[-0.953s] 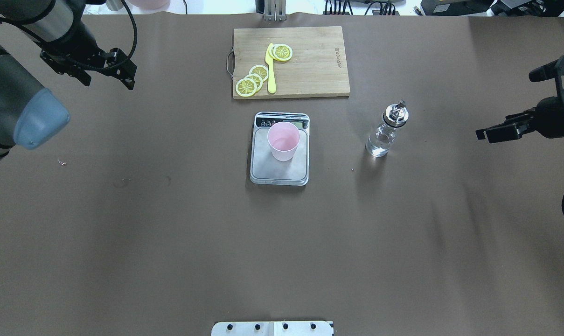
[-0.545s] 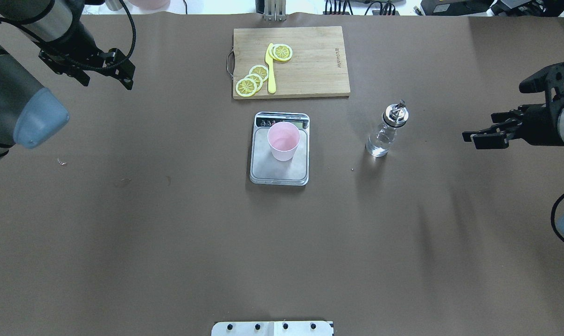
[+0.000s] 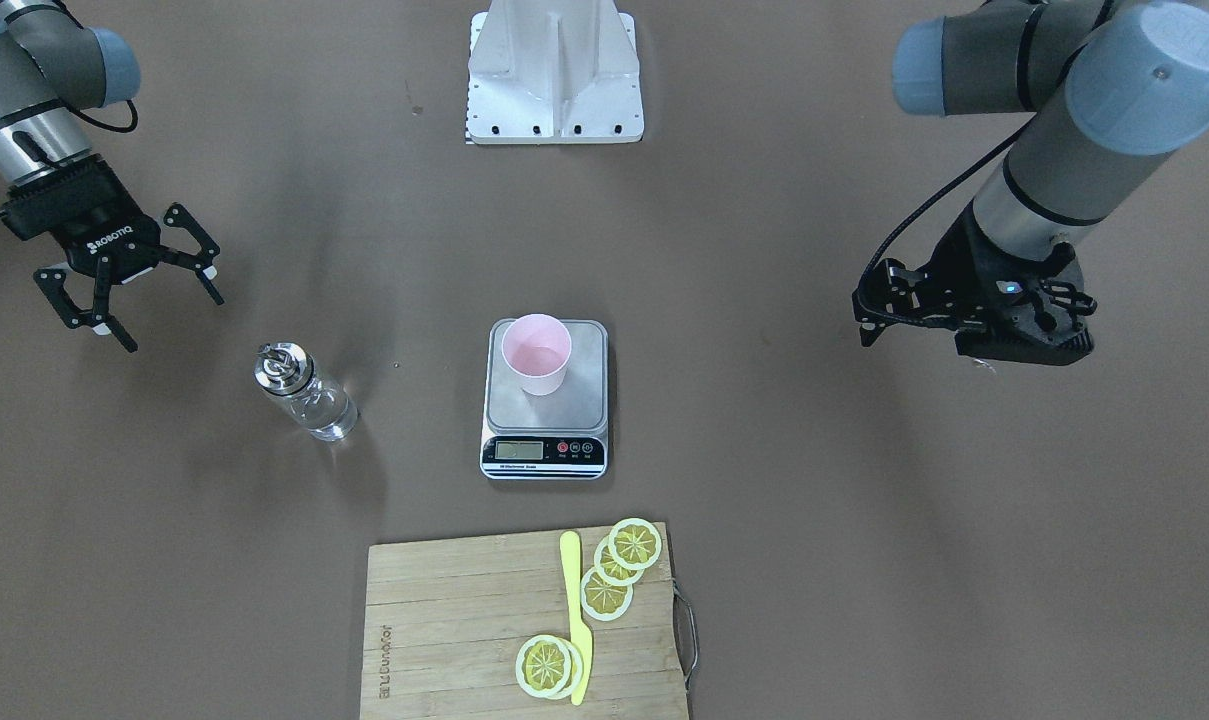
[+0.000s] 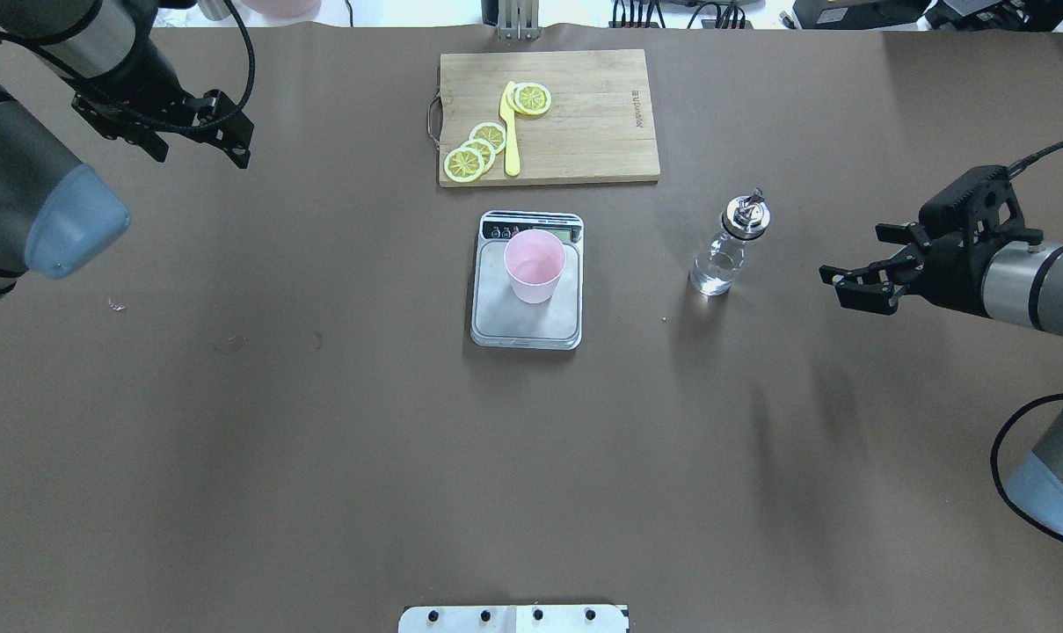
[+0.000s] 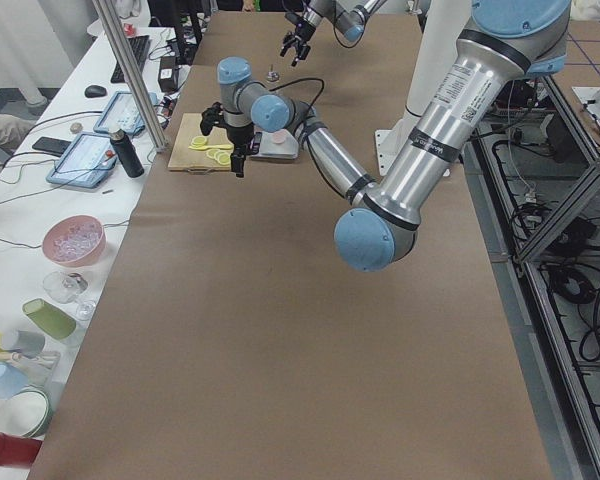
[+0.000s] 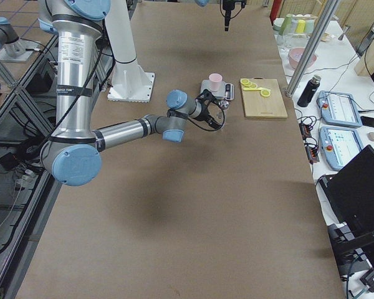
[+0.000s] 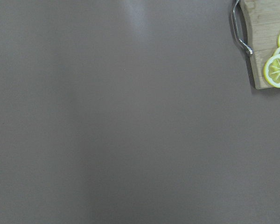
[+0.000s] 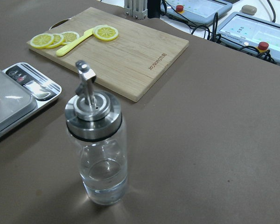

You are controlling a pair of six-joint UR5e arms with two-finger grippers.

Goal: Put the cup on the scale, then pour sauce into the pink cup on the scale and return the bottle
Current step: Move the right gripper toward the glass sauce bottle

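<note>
The pale-pink cup (image 4: pixel 535 266) stands upright on the scale (image 4: pixel 524 323), in the middle of its plate; it also shows in the front view (image 3: pixel 536 353) on the scale (image 3: pixel 584 390). The clear glass bottle (image 4: pixel 723 253) with its silver pourer stands on the table right of the scale. My right gripper (image 4: pixel 853 288) is open and empty, to the right of the bottle and apart from it, with fingers spread in the front view (image 3: pixel 169 320). Its wrist view shows the bottle (image 8: pixel 97 154) close ahead. My left gripper (image 4: pixel 204 155) is open and empty at the far left.
A wooden cutting board (image 4: pixel 593 114) with lemon slices (image 4: pixel 478 148) and a yellow knife (image 4: pixel 510 132) lies behind the scale. The left wrist view shows only brown table and the board's handle corner (image 7: pixel 266 70). The robot base (image 3: pixel 554 70) is at the near edge.
My right gripper has moved left towards the bottle and come lower. My left arm has hardly moved. Cup, scale and bottle have stayed put.
</note>
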